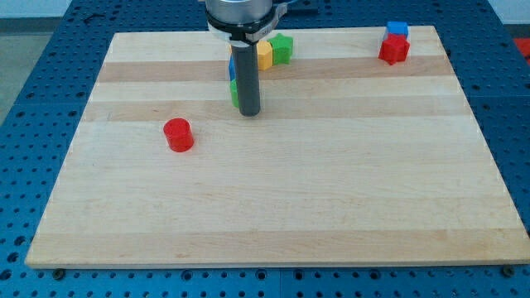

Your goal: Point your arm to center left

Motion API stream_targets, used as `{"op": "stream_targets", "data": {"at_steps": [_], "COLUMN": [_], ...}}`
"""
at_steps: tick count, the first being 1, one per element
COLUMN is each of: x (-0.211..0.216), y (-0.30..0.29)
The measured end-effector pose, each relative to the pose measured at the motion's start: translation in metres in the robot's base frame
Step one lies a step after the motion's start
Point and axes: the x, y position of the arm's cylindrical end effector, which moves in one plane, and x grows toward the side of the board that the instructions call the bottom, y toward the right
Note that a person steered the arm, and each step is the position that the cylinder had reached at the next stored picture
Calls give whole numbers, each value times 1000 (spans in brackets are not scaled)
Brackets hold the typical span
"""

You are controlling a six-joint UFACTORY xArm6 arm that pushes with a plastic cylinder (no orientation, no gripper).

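A red cylinder stands nearest on the wooden board, left of centre. My tip, a plain rod clamping nothing, rests upper-middle, hiding green and blue blocks. Beyond: yellow block, green block; far right, red block, blue block.

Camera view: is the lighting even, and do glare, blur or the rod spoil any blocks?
Camera view: light is soft and even, shadows faint, no glare on the board. The red cylinder, red block and blue block look sharp. The rod hides part of the cluster behind it, leaving green, yellow and blue slivers; my tip is crisp.
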Motion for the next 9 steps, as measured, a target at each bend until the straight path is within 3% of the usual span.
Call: {"op": "stream_targets", "data": {"at_steps": [1,2,3,4,5,6,7,8,9], "x": [-1,-44,-52,-16,-8,51,85,191,215], "y": [0,2,22,101,112,164,164,164,145]}}
